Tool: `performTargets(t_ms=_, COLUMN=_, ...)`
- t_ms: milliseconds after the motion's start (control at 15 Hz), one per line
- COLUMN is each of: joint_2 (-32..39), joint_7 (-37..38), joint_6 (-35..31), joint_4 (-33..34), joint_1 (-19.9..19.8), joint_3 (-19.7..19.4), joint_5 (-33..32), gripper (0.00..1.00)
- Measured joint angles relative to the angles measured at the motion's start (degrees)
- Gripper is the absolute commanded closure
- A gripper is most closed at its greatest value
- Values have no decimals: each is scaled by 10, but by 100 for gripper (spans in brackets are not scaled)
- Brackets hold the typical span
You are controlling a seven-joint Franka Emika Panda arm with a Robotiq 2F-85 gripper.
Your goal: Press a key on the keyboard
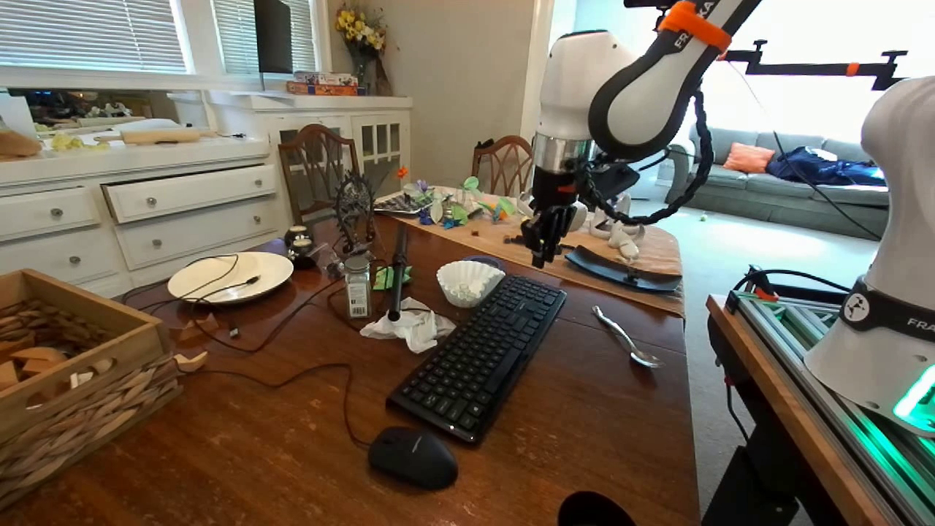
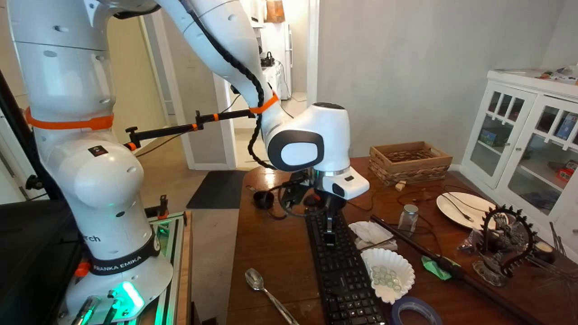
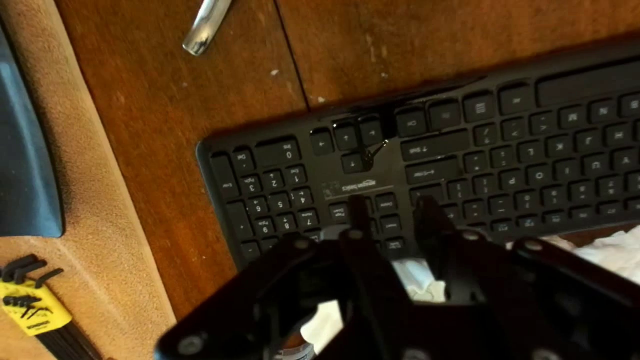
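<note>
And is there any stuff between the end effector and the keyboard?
Nothing I can see stands between the end effector and the keyboard: in the wrist view, keys show between its fingers. The white bowl sits beside the keyboard.

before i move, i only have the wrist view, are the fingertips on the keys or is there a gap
Observer: There is a gap. In an exterior view the gripper hangs above the keyboard, not touching it.
Operator: ok, what's that metal handle part of
Observer: A spoon; its scoop end, outside your picture, shows in both exterior views.
Operator: the keyboard runs off my picture on the right, what's past that end
Observer: A black mouse, lying just off that end.
</note>
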State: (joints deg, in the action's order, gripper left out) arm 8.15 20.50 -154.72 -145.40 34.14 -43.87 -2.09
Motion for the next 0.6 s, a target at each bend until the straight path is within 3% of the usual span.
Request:
performTargets(t_ms=267, joint_2=-69, joint_7=103, joint_6=56, joint_4=4, joint_1=29, joint_3=-13, joint_5=-92, gripper=7)
performTargets(t_ms=400, joint_2=-103, joint_7=152, joint_6=88, joint_4=5, joint_1=-30, joint_3=60, joint_5=-131, gripper=0)
performTargets(t_ms=600, joint_2=-143, joint_7=196, joint_6=147, joint_4=2, joint_1=-143, joint_3=200, joint_5=-145, gripper=0)
